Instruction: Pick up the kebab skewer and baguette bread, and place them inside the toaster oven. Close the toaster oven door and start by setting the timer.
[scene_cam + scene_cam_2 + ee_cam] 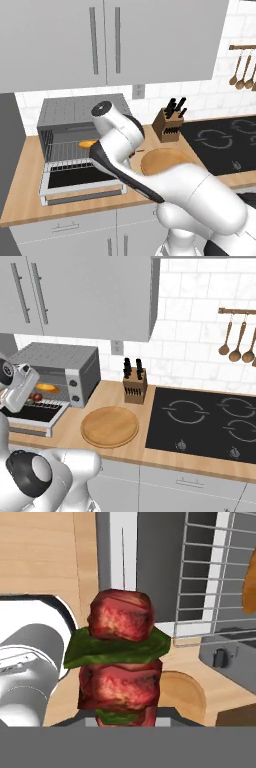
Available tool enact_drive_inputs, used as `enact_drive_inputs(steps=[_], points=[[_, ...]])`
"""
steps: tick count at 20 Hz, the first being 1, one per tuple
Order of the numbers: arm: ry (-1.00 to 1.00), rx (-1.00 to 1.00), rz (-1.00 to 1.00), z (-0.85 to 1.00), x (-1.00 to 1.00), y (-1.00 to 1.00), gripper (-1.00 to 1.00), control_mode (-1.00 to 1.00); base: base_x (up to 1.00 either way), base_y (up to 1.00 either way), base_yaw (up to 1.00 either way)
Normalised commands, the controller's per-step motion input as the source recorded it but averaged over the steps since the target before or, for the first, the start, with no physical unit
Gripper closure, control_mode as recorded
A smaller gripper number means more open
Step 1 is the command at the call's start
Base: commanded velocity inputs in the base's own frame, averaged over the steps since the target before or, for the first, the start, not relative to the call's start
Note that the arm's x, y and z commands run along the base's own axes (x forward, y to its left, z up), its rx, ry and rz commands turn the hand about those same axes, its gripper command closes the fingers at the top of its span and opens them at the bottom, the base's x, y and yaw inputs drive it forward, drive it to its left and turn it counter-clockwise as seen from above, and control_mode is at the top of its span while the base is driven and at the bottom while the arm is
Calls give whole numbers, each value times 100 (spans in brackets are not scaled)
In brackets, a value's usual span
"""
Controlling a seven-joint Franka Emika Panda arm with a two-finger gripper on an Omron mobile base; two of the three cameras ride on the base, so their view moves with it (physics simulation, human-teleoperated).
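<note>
Left base view: toaster oven (pixel 65 117) on bench (pixel 30 180), toaster oven door (pixel 82 186) dropped open, baguette bread (pixel 88 144) on rack | Right base view: kebab skewer (pixel 37 397) at oven mouth, above open door; wooden plate (pixel 110 426) beside | Hand view: hand shut on kebab skewer (pixel 122 662), close before lens.

White arm (pixel 150 165) bent leftward; hand (pixel 125 719) clamped on kebab skewer (pixel 120 662)
</note>
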Motion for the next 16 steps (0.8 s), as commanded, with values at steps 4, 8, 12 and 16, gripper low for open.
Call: enact_drive_inputs(steps=[4,8,12,16], points=[[0,0,16,-2,41,46,100,-100,0,0,0],[-4,0,13,-7,45,34,100,-100,0,0,0],[-10,3,-1,-25,51,35,100,-100,0,0,0],[-8,7,-13,-31,51,37,100,-100,0,0,0]])
